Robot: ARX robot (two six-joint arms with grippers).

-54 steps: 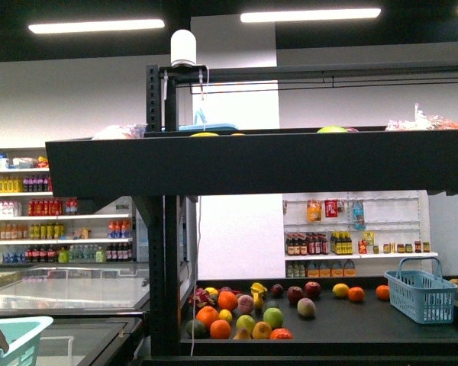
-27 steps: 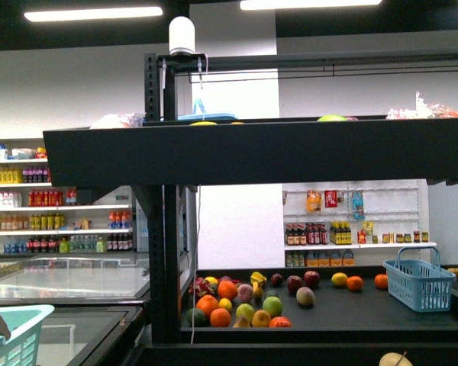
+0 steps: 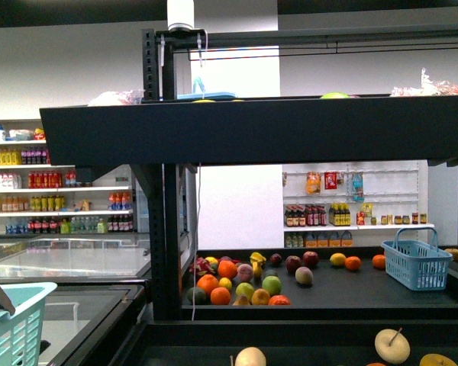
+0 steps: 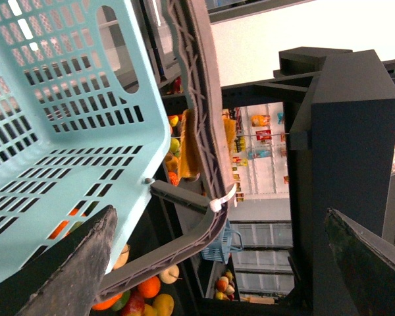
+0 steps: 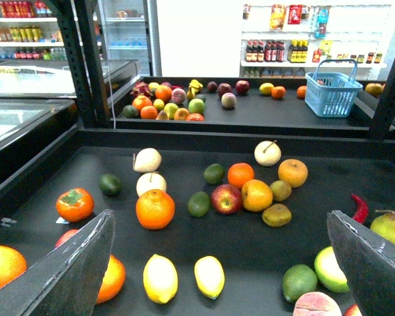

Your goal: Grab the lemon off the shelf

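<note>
The black produce rack (image 3: pixel 252 137) fills the front view, with flat tray tiers and perforated posts. In the right wrist view two yellow lemons (image 5: pixel 160 278) (image 5: pixel 209 276) lie side by side on the near black tray (image 5: pixel 250 263), just ahead of my open right gripper (image 5: pixel 220 263), which hovers above them. My left gripper (image 4: pixel 220 263) is open and empty, beside a light blue basket (image 4: pixel 59 112) with a grey handle (image 4: pixel 184 243). Neither gripper shows in the front view.
Oranges (image 5: pixel 155 209), apples (image 5: pixel 226 198), limes (image 5: pixel 199 203), pears and a red chilli (image 5: pixel 360 207) lie around the lemons. A farther tray holds more fruit (image 3: pixel 244 286) and a blue basket (image 3: pixel 416 264). A light basket (image 3: pixel 11 328) sits at lower left.
The front view has dropped: the rack's upper tier and the ceiling lights have shifted up, and the near tray's fruit has come into view at the bottom edge.
</note>
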